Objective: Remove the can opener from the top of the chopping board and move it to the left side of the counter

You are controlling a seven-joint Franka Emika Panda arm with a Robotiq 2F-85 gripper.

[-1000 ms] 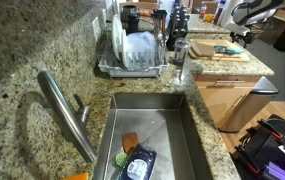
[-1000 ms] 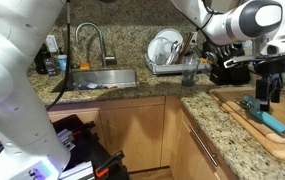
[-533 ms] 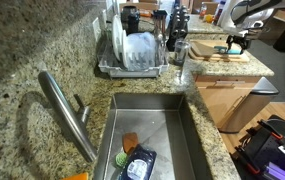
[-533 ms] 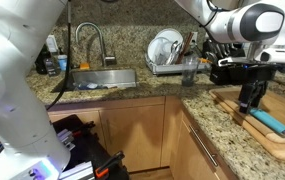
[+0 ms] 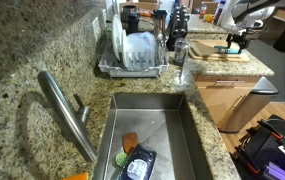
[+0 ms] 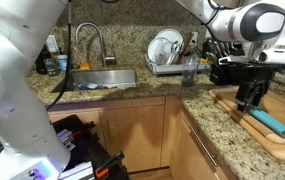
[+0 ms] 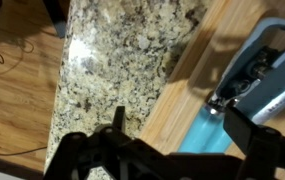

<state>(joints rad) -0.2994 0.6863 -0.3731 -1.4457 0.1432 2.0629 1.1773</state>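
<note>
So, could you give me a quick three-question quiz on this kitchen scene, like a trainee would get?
1. True or false: the can opener lies on the chopping board.
2. What stands in the dish rack next to the sink? A: white dishes. B: bananas. C: books.
3. Fill in the blank: the can opener's handles are ____ in colour.

Key: 1 true; 2 A; 3 teal-blue.
</note>
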